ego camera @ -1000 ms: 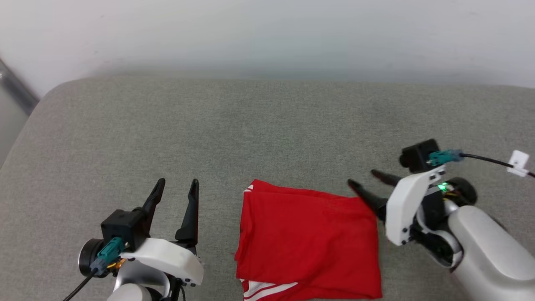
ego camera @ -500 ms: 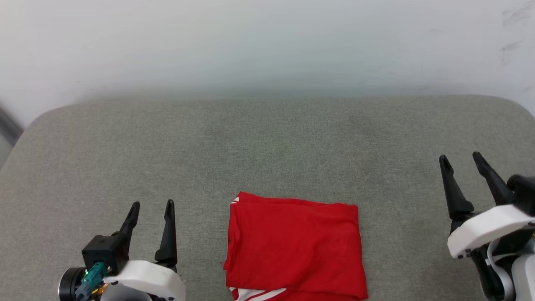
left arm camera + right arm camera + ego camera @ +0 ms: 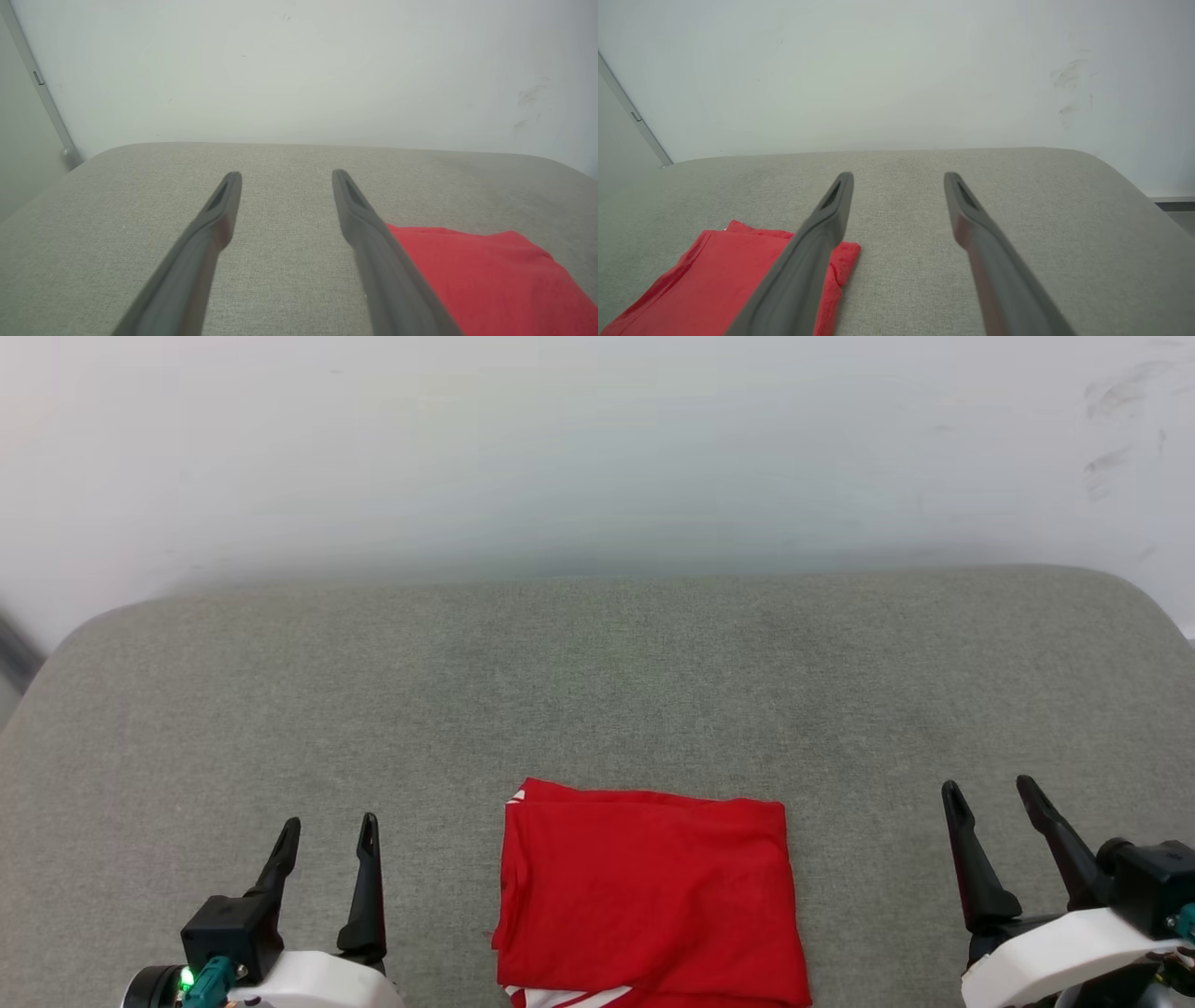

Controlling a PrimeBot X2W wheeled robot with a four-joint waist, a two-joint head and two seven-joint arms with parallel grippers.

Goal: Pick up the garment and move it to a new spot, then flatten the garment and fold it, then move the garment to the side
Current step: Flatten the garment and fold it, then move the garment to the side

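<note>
The soft bright red sports garment (image 3: 644,896) is lying folded into a neat rectangle at the middle of the near edge of the grey woven-fabric padded surface (image 3: 597,691), with white stripe trim peeking out at the near-left corner of the fold; the left end effector (image 3: 330,821) is hovering to its left and the right end effector (image 3: 987,786) to its right, each with its two long dark fingers spread wide, gripping nothing and clear of the cloth.

Judging by the tidy fold, the move to the side is what is remaining; the risk is lying in the grasp; pinching only the top layer would be peeling the fold open; dragging across the coarse weave would be rucking the lower layers; a one-sided lift would be letting the slack cloth sag and unfold.

The padded surface is showing rounded far corners and is sitting against a plain white wall (image 3: 597,448), which is carrying faint dark scuffs (image 3: 1111,401) at its right; a grey vertical rail (image 3: 46,102) is running down beside the far-left corner.
</note>
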